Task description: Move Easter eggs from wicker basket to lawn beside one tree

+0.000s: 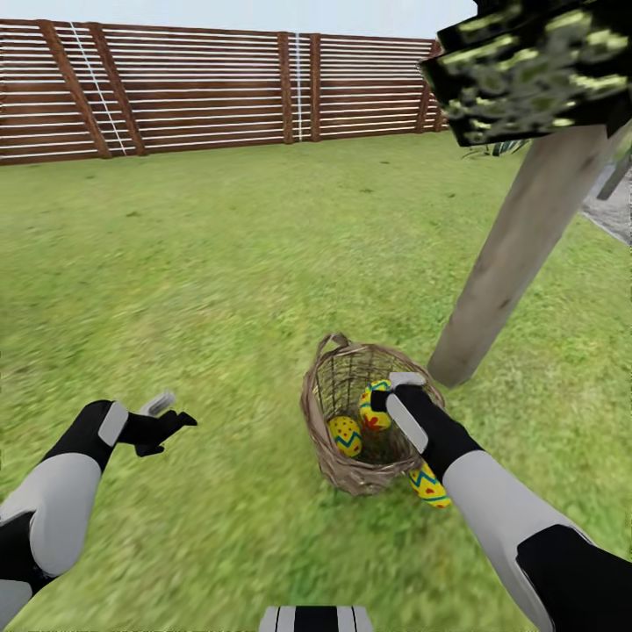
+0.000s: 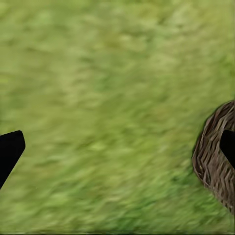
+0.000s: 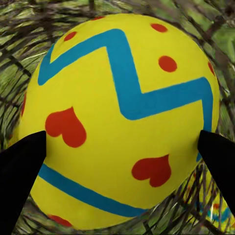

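Note:
The wicker basket (image 1: 326,439) stands on the lawn (image 1: 219,281) just in front of the tree (image 1: 513,263), whose trunk leans. Two Easter eggs lie inside it: one (image 1: 345,436) on the bottom, another (image 1: 372,418) held by my right gripper (image 1: 379,401), which reaches down into the basket. In the right wrist view that egg (image 3: 122,112) sits between both fingers (image 3: 22,171) of the right gripper (image 3: 122,152), with basket weave behind it. A third egg (image 1: 428,485) lies on the grass beside the basket, partly under my right arm. My left gripper (image 1: 175,414) (image 2: 122,147) hovers open over grass, left of the basket (image 2: 213,161).
A brown slatted fence (image 1: 202,88) closes off the far side of the lawn. Dark blocky foliage (image 1: 535,61) hangs at the upper right. A grey paved patch (image 1: 614,211) shows behind the trunk. Open grass stretches left and ahead.

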